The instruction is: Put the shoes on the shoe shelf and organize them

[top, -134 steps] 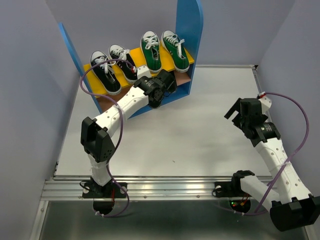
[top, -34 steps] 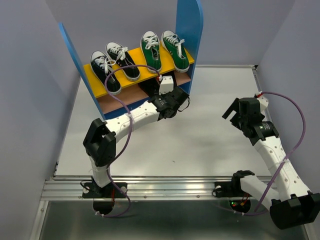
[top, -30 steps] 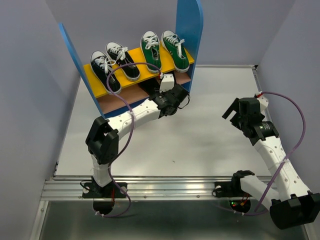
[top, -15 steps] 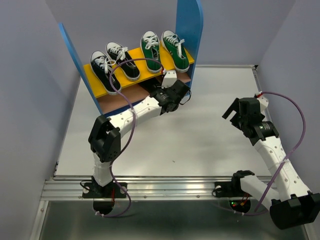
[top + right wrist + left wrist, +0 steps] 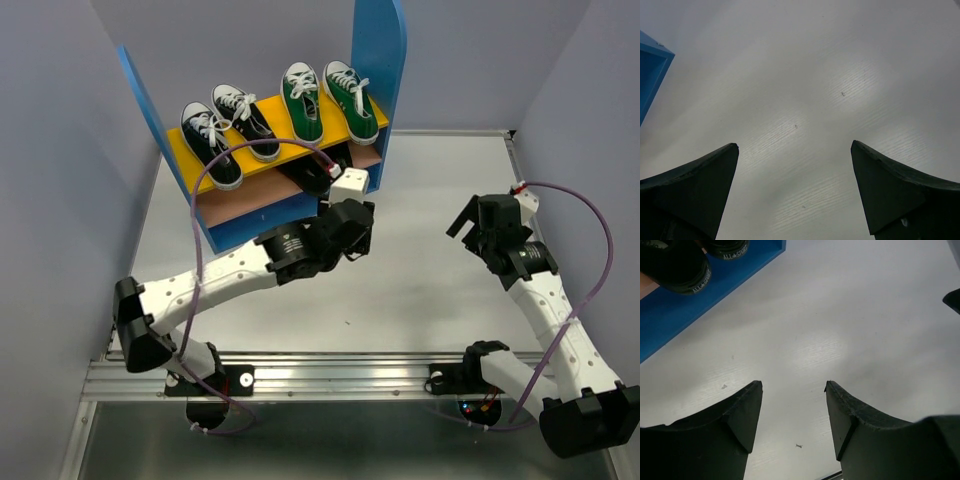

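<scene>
Left wrist view: my left pincer (image 5: 792, 385) has its fingers apart with nothing between them, only bare table (image 5: 865, 310) beyond. In the upper left corner of the frame are the heels of two all-black shoes (image 5: 675, 272), side by side at the blue edge of the shoe shelf (image 5: 700, 300).

Top view: the shelf stands in the upper left of the frame. Two green sneakers (image 5: 302, 100) sit side by side at the right end of the yellow upper board (image 5: 275, 110). Two black sneakers (image 5: 210, 145) with white laces sit at its left end. The all-black pair is on the lower board (image 5: 250, 200), toward the right side panel. My left pincer hangs just in front of the shelf, near that pair, not touching it.

Right wrist view: my right pincer (image 5: 794, 144) is spread wide and empty over the table, at the right of the top frame, well apart from the shelf.
</scene>
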You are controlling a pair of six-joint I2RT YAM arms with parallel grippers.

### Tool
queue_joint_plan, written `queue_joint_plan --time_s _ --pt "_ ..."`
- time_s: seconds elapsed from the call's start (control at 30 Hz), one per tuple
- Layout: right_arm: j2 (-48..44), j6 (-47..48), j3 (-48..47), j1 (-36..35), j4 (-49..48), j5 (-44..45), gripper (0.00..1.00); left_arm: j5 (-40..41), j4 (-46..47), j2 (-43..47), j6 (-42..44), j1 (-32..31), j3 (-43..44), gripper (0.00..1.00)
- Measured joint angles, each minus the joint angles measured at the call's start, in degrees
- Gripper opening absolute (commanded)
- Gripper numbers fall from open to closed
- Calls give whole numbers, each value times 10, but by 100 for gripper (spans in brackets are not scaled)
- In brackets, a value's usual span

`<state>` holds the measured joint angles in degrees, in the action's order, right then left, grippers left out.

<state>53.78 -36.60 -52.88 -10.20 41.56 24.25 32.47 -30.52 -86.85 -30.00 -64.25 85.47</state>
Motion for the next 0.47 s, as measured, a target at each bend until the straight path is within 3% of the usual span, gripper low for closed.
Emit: queue_joint_plan --time_s 0.2,0.47 --pt "-6 4 -7 0 0 21 100 -44 62 116 29 -1 -90 66" --pt "-31 2 -7 0 0 41 100 -108 89 133 59 0 -100 66"
